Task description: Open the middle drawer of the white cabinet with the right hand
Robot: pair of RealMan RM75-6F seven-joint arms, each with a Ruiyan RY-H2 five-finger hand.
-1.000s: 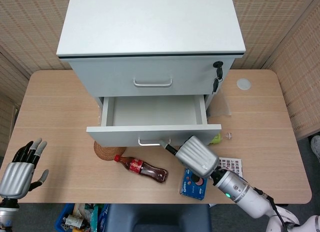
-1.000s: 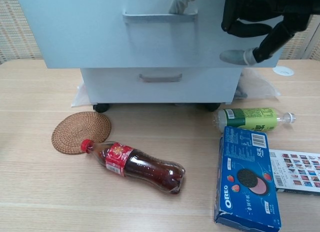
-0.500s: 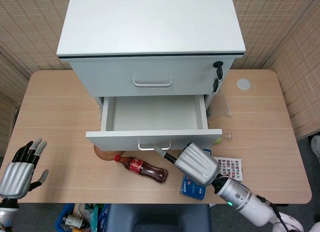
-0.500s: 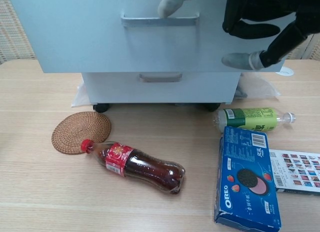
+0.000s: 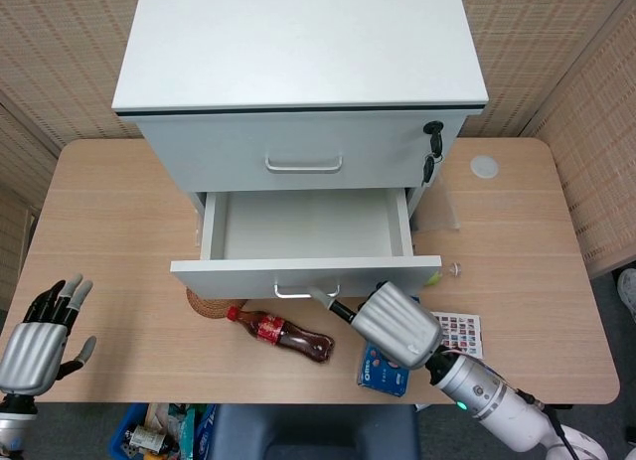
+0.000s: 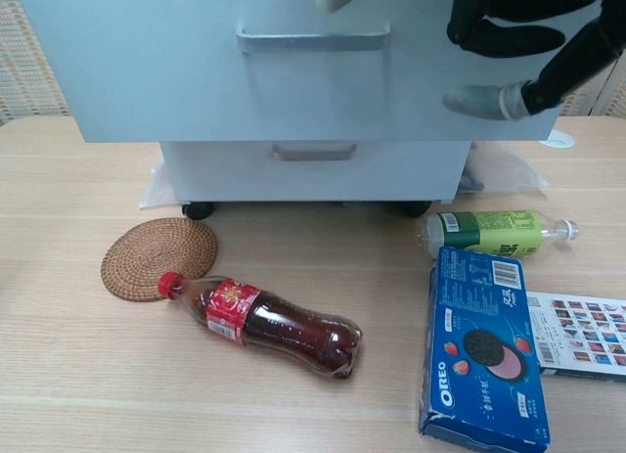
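withdrawing from the drawer front, the right hand [image 5: 396, 324] is now sitting a little higher and nearer the robot than half a second ago, and its pale fingertip, which was hooked behind the handle [image 6: 313, 40], is now lifting clear above it in the chest view. nearest the robot, the left hand [image 5: 38, 333] is hanging off the table's front edge with fingers spread, holding nothing. just beyond, a blue cookie box [image 6: 484, 348] is lying beside a printed card [image 6: 580, 333], with a cola bottle [image 6: 259, 322] on its side and a woven coaster [image 6: 158, 256] to the left, and a green drink bottle [image 6: 492, 232] resting near the cabinet's foot. above them the right hand is hovering just in front of the middle drawer [image 5: 304, 239], one finger stretched toward the handle; its other fingers are looking loosely curled around nothing, though whether the fingertip is touching the handle is hard to tell. the middle drawer of the white cabinet [image 5: 300, 77] is standing pulled well out, its bare inside showing from above, while the top drawer [image 5: 288, 151] is staying closed, with keys [image 5: 431, 150] hanging at its right end, and the bottom drawer [image 6: 311, 169] is closed too. judging by this, the opening itself is looking done, with only the hand's retreat left.
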